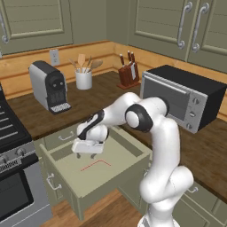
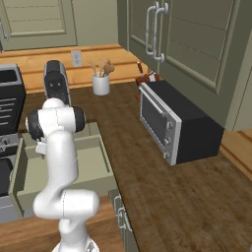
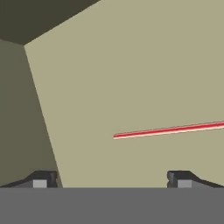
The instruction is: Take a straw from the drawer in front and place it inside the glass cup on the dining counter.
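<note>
The drawer [image 1: 66,175] stands pulled out below the worktop, its pale greenish-beige floor bare apart from the straw [image 1: 95,165], a thin red line with a bent end lying flat. My gripper [image 1: 87,156] hangs just above the drawer floor, a little behind and left of the straw, fingers pointing down and open with nothing between them. In the hand view the straw [image 3: 168,130] runs in from the right edge, above my open gripper [image 3: 111,179], across the drawer floor [image 3: 131,78]. The drawer [image 2: 93,167] also shows behind the arm. The glass cup and the dining counter are out of view.
On the dark wood worktop stand a coffee machine [image 1: 48,86], a white crock of wooden spoons [image 1: 83,77], a knife block [image 1: 128,73] and a black toaster oven [image 1: 186,95]. A stove [image 1: 11,146] borders the drawer on the left. Green cupboard doors hang above.
</note>
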### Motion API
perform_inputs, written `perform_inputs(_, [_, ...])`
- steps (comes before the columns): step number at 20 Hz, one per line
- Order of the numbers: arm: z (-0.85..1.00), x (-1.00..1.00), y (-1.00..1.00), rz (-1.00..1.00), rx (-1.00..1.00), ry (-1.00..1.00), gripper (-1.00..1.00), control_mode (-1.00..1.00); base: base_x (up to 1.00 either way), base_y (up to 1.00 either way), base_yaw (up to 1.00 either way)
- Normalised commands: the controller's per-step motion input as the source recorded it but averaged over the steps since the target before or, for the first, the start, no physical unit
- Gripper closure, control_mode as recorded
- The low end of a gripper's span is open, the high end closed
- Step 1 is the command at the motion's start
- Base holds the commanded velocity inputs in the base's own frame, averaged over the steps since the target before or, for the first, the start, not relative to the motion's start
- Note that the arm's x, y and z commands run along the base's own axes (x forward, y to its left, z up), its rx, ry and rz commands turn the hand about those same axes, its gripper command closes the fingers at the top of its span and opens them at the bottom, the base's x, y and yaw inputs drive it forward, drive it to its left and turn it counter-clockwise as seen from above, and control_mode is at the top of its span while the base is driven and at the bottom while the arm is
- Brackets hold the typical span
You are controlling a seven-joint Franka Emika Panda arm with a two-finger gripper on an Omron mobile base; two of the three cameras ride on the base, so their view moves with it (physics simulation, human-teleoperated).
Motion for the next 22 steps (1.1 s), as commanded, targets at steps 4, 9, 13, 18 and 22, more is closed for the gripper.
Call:
perform_inputs(4, [0.02, 0.01, -0.38, -0.22, -0.11, 0.12, -1.00, -1.00, 0.00, 0.00, 0.00])
perform_inputs(9, [0.24, 0.01, -0.03, -0.30, -0.13, 0.10, -1.00, -1.00, 0.00, 0.00, 0.00])
perform_inputs(13, [0.04, 0.12, -0.01, -0.32, -0.18, 0.12, -1.00, -1.00, 0.00, 0.00, 0.00])
perform_inputs(18, [0.00, 0.19, 0.00, -0.34, -0.22, 0.12, -1.00, -1.00, 0.00, 0.00, 0.00])
perform_inputs(22, [-0.01, 0.34, -0.12, -0.34, -0.21, 0.11, -1.00, -1.00, 0.00, 0.00, 0.00])
